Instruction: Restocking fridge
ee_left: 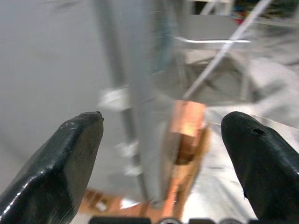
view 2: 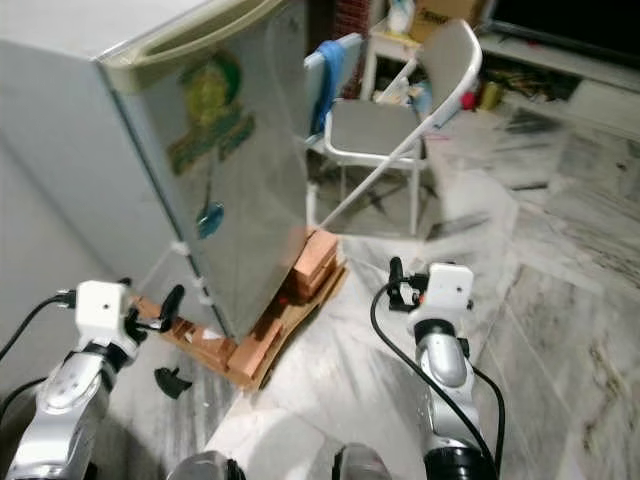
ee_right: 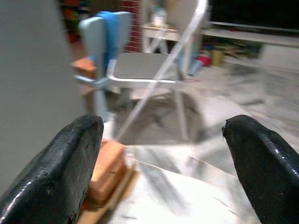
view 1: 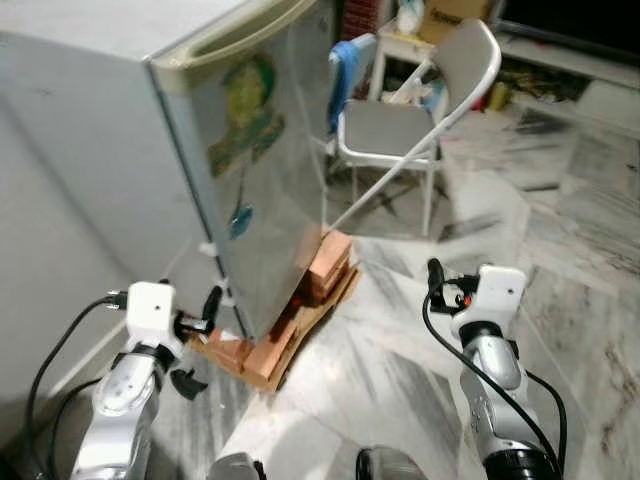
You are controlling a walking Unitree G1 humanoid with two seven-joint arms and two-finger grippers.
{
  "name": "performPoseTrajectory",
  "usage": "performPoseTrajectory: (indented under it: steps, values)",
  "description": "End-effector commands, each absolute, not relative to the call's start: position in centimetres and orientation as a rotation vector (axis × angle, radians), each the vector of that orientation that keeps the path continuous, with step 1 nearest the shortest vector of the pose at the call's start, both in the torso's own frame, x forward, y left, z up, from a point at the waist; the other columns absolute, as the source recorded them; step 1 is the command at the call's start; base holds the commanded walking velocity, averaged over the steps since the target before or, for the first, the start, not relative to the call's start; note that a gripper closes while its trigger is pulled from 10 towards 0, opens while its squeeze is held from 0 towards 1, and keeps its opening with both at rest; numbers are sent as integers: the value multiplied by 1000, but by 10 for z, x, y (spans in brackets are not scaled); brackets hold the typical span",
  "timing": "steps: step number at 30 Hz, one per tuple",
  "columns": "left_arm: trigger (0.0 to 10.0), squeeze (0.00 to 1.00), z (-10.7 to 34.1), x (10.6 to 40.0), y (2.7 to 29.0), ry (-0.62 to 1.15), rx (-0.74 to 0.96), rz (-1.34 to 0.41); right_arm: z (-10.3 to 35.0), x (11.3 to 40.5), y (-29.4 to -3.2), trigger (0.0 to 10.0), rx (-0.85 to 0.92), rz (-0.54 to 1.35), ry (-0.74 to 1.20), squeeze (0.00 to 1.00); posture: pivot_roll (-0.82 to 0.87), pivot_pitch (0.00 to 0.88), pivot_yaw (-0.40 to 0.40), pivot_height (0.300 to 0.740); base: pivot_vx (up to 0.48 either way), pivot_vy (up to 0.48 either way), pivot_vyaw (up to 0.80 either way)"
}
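A small silver-grey fridge (view 1: 255, 170) stands at the left with its door closed and faded stickers on the front. It rests on orange bricks (view 1: 328, 262) and a flat board. My left gripper (view 1: 198, 340) is held up near the fridge's lower front corner, open and holding nothing. In the left wrist view the gripper (ee_left: 163, 126) faces the door's edge and the bricks. My right gripper (view 1: 437, 285) is raised over the marble floor to the right of the fridge. The right wrist view shows that gripper (ee_right: 163, 126) open and empty.
A grey folding chair and a light-blue chair with a blue cloth (view 1: 343, 62) on it stand behind the fridge. Low shelves and clutter (view 1: 560, 70) line the far wall. Marble floor (view 1: 560, 250) stretches to the right.
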State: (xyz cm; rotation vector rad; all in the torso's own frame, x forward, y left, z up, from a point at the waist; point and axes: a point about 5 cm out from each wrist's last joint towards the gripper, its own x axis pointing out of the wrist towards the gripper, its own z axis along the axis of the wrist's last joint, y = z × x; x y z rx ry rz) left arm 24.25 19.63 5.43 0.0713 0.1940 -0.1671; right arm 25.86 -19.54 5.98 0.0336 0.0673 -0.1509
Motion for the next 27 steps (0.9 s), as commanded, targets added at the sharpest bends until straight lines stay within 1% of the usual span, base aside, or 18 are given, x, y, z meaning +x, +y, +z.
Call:
performPoseTrajectory:
  steps: [1,4,6,7,12,16,22,27]
  values:
    - [10000,0,51,243,193,204,80,-198,66,258,-202,10000,24,-179,36,0,43,29,33,740,0,0,-563]
    - [10000,0,52,246,189,198,70,-219,66,257,-206,10000,20,-186,39,0,50,32,9,740,0,0,-558]
    - [10000,0,52,246,189,197,67,-218,67,258,-206,10000,19,-183,39,0,50,32,9,740,0,0,-556]
    - [10000,0,52,246,189,198,62,-213,68,260,-205,10000,14,-167,40,0,61,36,-6,740,0,0,-556]
    - [10000,0,50,243,189,201,50,-204,70,268,-198,10000,11,-127,40,0,80,47,-21,740,0,0,-585]
    - [10000,0,47,238,183,207,49,-234,69,270,-194,10000,17,-118,47,0,95,46,-28,740,0,267,-727]
    - [10000,0,47,238,184,206,49,-223,68,272,-189,10000,23,-96,51,0,97,43,-34,740,0,309,-800]
    - [10000,0,48,240,183,202,43,-231,70,274,-190,10000,19,-94,44,0,91,40,-32,740,0,337,-789]
